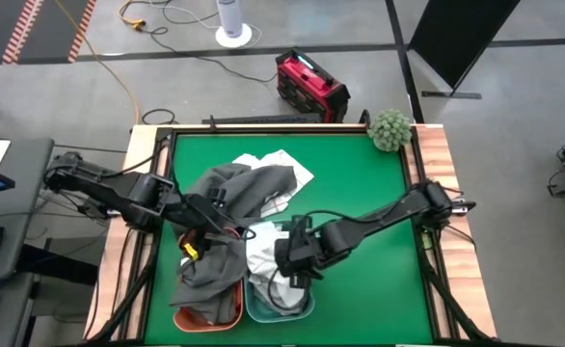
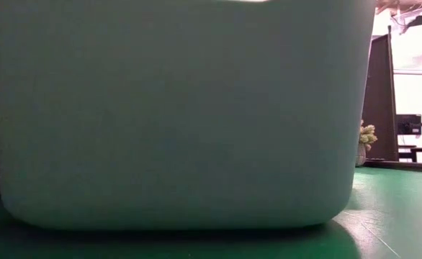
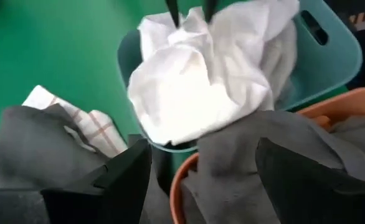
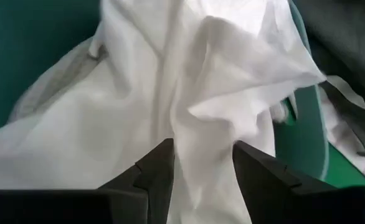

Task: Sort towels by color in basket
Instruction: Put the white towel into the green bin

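A teal basket (image 1: 297,310) and an orange basket (image 1: 191,318) stand side by side at the table's near edge. White towels (image 3: 195,87) are heaped in the teal basket. A dark grey towel (image 1: 210,270) lies draped over the orange basket's rim. On the green table behind the baskets are more dark grey towels (image 1: 239,188) and a white red-checked towel (image 1: 287,169). My right gripper (image 4: 201,168) is over the teal basket, shut on the white towel. My left gripper (image 3: 201,180) stands open just above the draped dark grey towel; I cannot tell whether it touches. My right gripper has a raised fold of the top white towel (image 4: 198,134) between its two fingers, coming from above and slanting down. How many layers it has does not show. The cloth peaks up at the fingertips (image 3: 170,14), and the rest lies slack on the heap in the teal basket.
A green fuzzy ball (image 1: 390,128) sits at the table's far right corner. The right half of the green table (image 1: 369,178) is bare. In the low view the teal basket's wall (image 2: 175,115) fills nearly the whole picture. A wooden frame (image 1: 437,154) edges the table.
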Controlling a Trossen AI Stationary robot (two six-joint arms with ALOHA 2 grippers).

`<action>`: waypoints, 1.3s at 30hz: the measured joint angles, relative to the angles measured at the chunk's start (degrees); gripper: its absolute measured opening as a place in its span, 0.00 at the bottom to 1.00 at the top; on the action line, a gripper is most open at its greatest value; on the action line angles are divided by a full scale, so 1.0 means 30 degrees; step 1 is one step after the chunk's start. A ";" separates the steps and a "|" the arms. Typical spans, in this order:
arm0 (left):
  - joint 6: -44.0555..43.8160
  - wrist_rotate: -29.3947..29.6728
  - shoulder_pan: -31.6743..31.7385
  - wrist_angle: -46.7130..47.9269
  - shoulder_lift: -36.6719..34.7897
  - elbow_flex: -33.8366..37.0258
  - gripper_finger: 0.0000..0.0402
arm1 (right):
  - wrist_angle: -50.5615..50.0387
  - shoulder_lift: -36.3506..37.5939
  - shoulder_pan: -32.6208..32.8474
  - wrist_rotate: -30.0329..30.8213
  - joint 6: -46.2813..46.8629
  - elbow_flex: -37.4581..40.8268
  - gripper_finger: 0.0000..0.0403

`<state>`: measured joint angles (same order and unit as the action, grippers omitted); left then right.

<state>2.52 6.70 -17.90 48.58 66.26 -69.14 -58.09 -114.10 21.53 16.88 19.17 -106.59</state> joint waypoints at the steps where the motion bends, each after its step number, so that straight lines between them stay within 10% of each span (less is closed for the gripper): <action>1: -0.0026 0.0000 -0.0130 0.0048 0.0000 0.0000 0.68 | -0.0401 0.0211 0.0122 0.0177 0.0178 0.0000 0.47; 10: -0.0812 -0.0007 -0.1022 0.0647 0.0000 0.0000 0.68 | -0.6407 0.0434 -0.0225 0.0405 0.1885 0.1888 0.47; 23: -0.1013 0.0078 -0.1920 0.0921 0.0000 -0.0007 0.68 | 0.1483 0.0484 -0.1387 -0.4156 -0.1371 0.7433 0.54; 31: -0.1326 0.0653 -0.1920 0.1710 -0.0015 -0.0007 0.68 | 0.1289 0.0500 -0.1338 -0.2608 -0.2050 0.7614 0.07; 39: -0.1464 0.0697 -0.1994 0.1702 -0.0021 -0.0014 0.68 | -0.0988 0.1505 -0.0914 -0.2065 -0.1216 0.6636 0.03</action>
<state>-1.87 8.79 -23.88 53.69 66.20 -69.19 -61.05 -109.58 18.79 10.69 15.52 -86.68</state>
